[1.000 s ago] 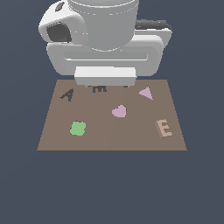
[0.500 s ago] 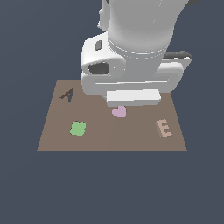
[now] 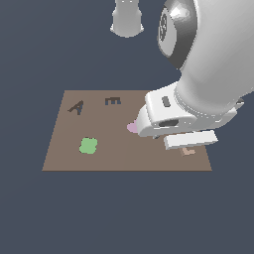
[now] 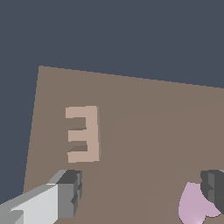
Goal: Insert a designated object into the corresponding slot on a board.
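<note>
The brown board (image 3: 124, 149) is lying flat across the middle of the exterior view, and the white arm is filling the upper right of that frame, its wrist housing hanging low over the board's right-hand part; the light tan E block (image 3: 188, 152) is sitting on the board near its lower right corner in that view, mostly covered by the housing so that only a sliver is showing below it; in the wrist view the E block (image 4: 82, 134) is appearing whole, mirrored so it reads like a 3, lying flat on the board (image 4: 148, 131) near one of its edges; the gripper (image 4: 142, 192) is showing wide apart there, one grey finger pad (image 4: 70, 192) sitting just beside the block without touching it and the other finger (image 4: 214, 189) standing well away over the pink heart (image 4: 194, 205), with nothing between them; in the exterior view the pink heart (image 3: 132, 127) is peeking out at the left edge of the housing; the dark E-shaped slot (image 3: 113, 101), turned sideways like an m, is lying at the board's upper edge, well apart from the block, with the dark A-shaped recess (image 3: 76, 107) to its left; the green blob (image 3: 88, 146) is resting in the board's lower left part.
</note>
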